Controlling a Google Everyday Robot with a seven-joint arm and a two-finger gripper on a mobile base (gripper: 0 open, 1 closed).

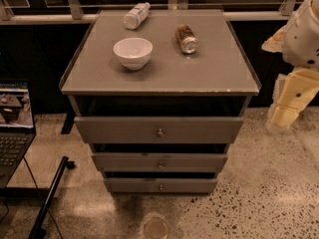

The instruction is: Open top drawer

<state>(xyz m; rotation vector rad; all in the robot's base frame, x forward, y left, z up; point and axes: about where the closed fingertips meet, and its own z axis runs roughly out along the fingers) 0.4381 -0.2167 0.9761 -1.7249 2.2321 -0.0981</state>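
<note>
**Speckled floor (269,198) in front, top drawer (124,130) under the grey surface (164,76)**

Speckled floor spreads around the unit. Its grey surface carries three things. The top drawer sits just beneath it, the widest of three fronts, with a dark gap above its upper edge. An open laptop (15,128) stands at the left edge. At the right edge hangs the cream tool (286,108), beside the surface and not touching it; it is fully open. On the surface are an upright white bowl (132,52), a clear bottle (136,15) on its side and a can (187,38) on its side. A round knob (160,132) marks the drawer's centre.

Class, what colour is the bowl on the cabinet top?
The bowl is white, seen best in the camera view; the gripper hangs right of the cabinet.
</note>
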